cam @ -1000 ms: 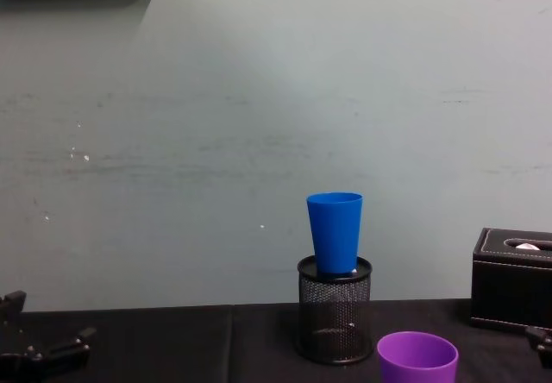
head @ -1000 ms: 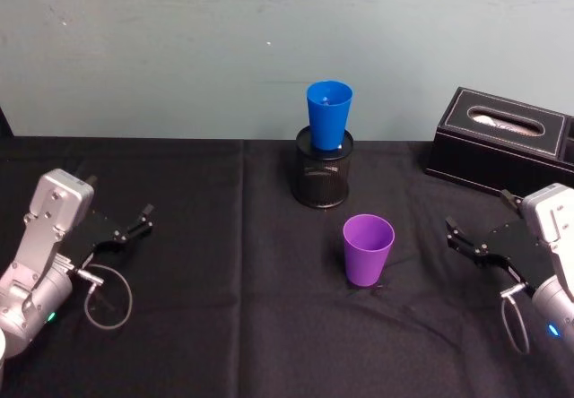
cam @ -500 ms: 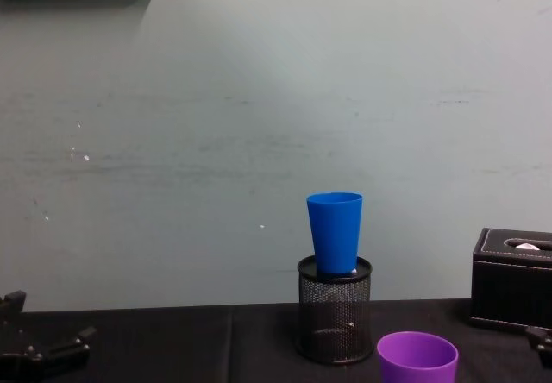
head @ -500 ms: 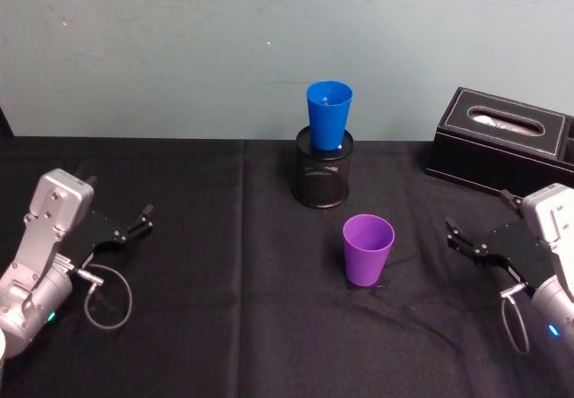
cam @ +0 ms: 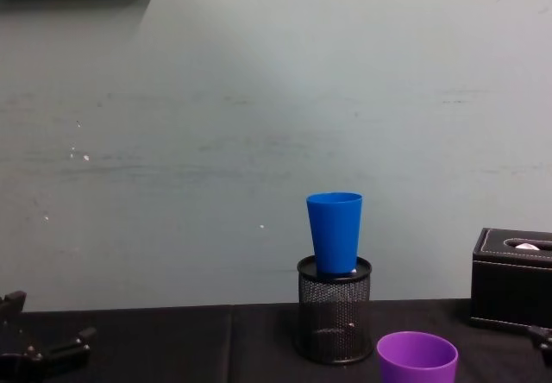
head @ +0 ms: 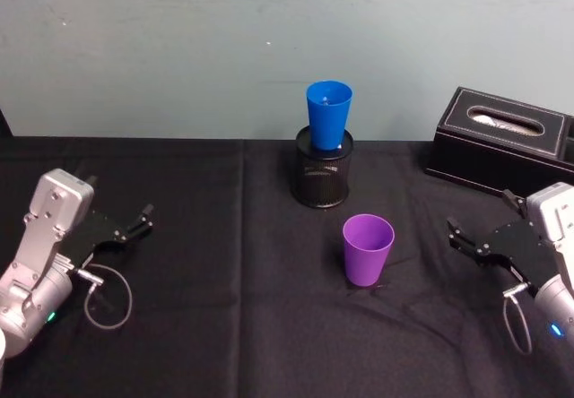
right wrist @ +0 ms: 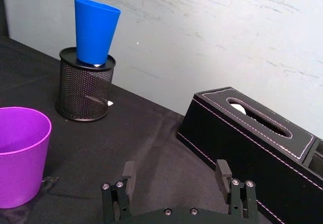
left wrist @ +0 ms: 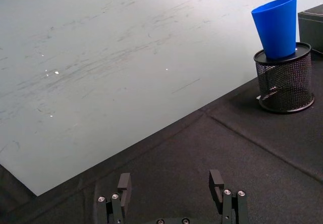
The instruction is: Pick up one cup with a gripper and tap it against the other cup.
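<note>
The purple cup (head: 368,249) stands upright on the black cloth near the table's middle, also in the right wrist view (right wrist: 21,153) and chest view (cam: 417,359). The blue cup (head: 328,115) sits upright on top of a black mesh pen holder (head: 322,178) behind it, seen too at the blue cup (right wrist: 95,30) (left wrist: 276,25) (cam: 335,232). My right gripper (head: 480,220) hangs open to the right of the purple cup, apart from it, nothing between its fingers (right wrist: 174,181). My left gripper (head: 118,209) rests open at the far left (left wrist: 169,182).
A black tissue box (head: 500,139) stands at the back right, behind the right gripper. A grey-green wall closes the table's far edge. A grey cable loop (head: 108,297) lies by the left arm.
The right gripper has shifted very slightly to the right. The cups and the left arm have not moved.
</note>
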You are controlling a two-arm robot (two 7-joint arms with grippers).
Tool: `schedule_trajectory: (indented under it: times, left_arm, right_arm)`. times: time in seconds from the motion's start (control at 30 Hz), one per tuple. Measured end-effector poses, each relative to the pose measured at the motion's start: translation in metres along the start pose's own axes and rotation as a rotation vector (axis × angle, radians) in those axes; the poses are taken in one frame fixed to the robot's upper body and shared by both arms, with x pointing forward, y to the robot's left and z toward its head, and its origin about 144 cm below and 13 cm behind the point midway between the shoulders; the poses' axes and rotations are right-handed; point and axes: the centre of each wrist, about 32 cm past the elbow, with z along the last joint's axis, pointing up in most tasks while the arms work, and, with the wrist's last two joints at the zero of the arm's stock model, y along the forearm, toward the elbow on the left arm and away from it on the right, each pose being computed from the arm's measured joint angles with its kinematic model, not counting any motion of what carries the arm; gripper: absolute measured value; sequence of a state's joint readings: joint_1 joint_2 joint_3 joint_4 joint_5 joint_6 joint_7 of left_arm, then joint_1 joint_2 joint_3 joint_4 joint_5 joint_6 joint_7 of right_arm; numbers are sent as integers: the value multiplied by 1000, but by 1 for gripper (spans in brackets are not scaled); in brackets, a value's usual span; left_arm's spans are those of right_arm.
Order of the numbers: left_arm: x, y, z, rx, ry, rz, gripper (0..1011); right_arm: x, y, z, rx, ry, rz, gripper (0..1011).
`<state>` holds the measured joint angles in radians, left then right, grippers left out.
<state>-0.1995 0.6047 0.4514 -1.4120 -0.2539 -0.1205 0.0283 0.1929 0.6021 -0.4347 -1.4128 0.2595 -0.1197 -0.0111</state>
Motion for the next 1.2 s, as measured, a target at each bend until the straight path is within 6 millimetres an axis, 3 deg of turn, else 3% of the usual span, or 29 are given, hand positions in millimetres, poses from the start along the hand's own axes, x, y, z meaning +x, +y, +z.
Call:
schedule_trajectory:
  times: [0.57, 1.2]
  left_arm:
    - [0, 0, 0, 0, 0, 0, 1011]
    - [0, 0, 0, 0, 0, 0, 1012]
  right_arm:
    - [1, -14, 2, 36, 138, 72, 1000]
    - [-18, -25, -7, 82, 236, 181, 1000]
